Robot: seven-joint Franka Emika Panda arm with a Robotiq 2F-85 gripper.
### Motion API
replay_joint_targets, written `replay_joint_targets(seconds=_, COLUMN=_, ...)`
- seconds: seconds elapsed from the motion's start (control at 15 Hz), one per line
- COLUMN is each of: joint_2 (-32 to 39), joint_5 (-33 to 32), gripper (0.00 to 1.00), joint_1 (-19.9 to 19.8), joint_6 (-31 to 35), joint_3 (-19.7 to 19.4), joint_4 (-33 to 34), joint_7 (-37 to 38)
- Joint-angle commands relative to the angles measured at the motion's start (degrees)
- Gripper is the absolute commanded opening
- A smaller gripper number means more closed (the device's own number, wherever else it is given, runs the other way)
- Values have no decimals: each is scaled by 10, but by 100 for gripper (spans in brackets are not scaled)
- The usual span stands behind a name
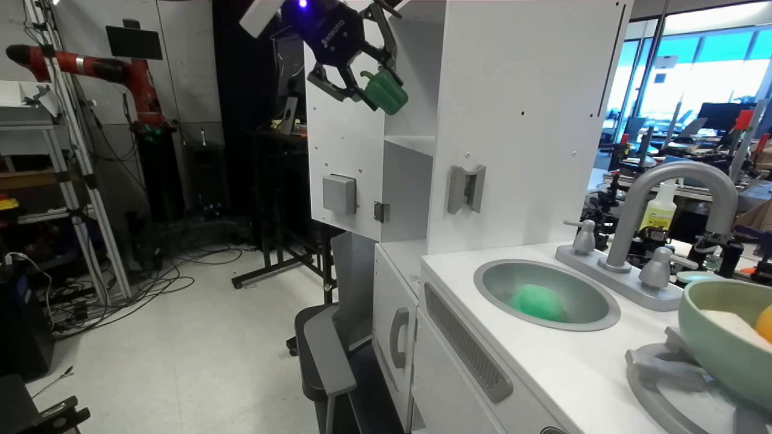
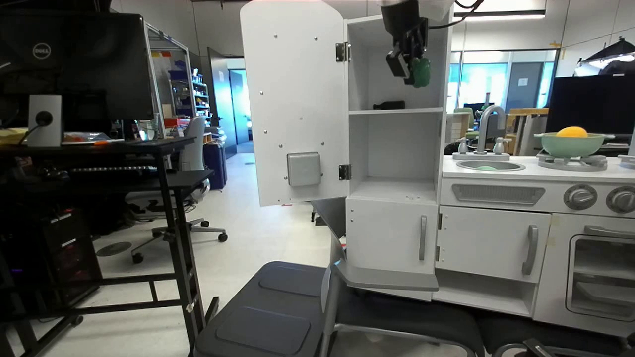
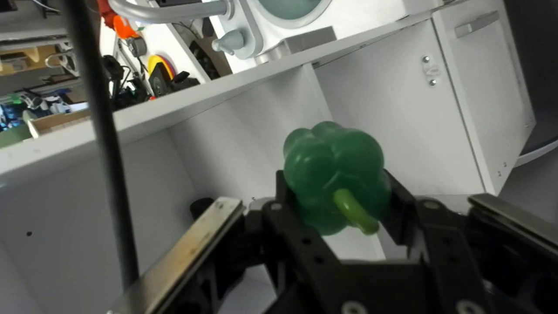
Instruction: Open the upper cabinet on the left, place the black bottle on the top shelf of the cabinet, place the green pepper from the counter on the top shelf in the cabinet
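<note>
The upper cabinet's door [image 2: 297, 94] stands open, swung away from the cabinet; it also shows in an exterior view [image 1: 345, 141]. The black bottle [image 2: 389, 105] lies on its side on the top shelf [image 2: 397, 111]. In the wrist view a small dark end [image 3: 200, 207], likely the bottle, shows behind the finger. My gripper [image 3: 335, 185] is shut on the green pepper [image 3: 333, 161], stem towards the wrist camera. In both exterior views the gripper holds the pepper [image 1: 387, 93] [image 2: 421, 73] above top shelf height at the cabinet opening. How deep inside it is, I cannot tell.
The counter [image 1: 579, 361] has a sink [image 1: 482, 286] with a light green object [image 1: 537, 303] in it. A grey faucet [image 1: 633, 211] and a pale green bowl [image 1: 718, 343] with an orange fruit are there. Chairs [image 2: 377, 282] stand before the lower cabinet.
</note>
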Motion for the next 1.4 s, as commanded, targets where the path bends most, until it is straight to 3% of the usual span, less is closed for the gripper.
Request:
replay_joint_targets(seconds=0.0, joint_2=87, joint_5=-52, gripper=23, joint_1=20, joint_6=-31, joint_3=-25, joint_4=121, joint_7=4)
replay_joint_targets(seconds=0.47, joint_2=210, joint_5=-70, gripper=23, joint_1=16, joint_6=-53, joint_3=-58, joint_4=281, joint_7=-26)
replay_joint_targets(seconds=0.53, joint_2=222, joint_5=-69, gripper=73, joint_1=15, joint_6=-51, joint_3=-62, joint_4=291, joint_7=-24)
replay_joint_targets(seconds=0.6, joint_2=234, joint_5=-67, gripper=75, joint_1=17, joint_6=-59, joint_3=-66, joint_4=310, joint_7=-29)
replay_joint_targets(seconds=0.8, joint_2=264, joint_5=-63, gripper=96, joint_1=18, joint_6=-69, joint_3=-71, joint_4=352, joint_7=-38)
replay_joint_targets(seconds=1.07, joint_2=293, joint_5=-58, gripper=100, joint_1=28, joint_6=-90, joint_3=-73, joint_4=400, joint_7=-55)
replay_joint_targets(seconds=1.33, joint_2=277, joint_5=-25, gripper=100, joint_1=29, joint_6=-92, joint_3=-48, joint_4=380, joint_7=-130)
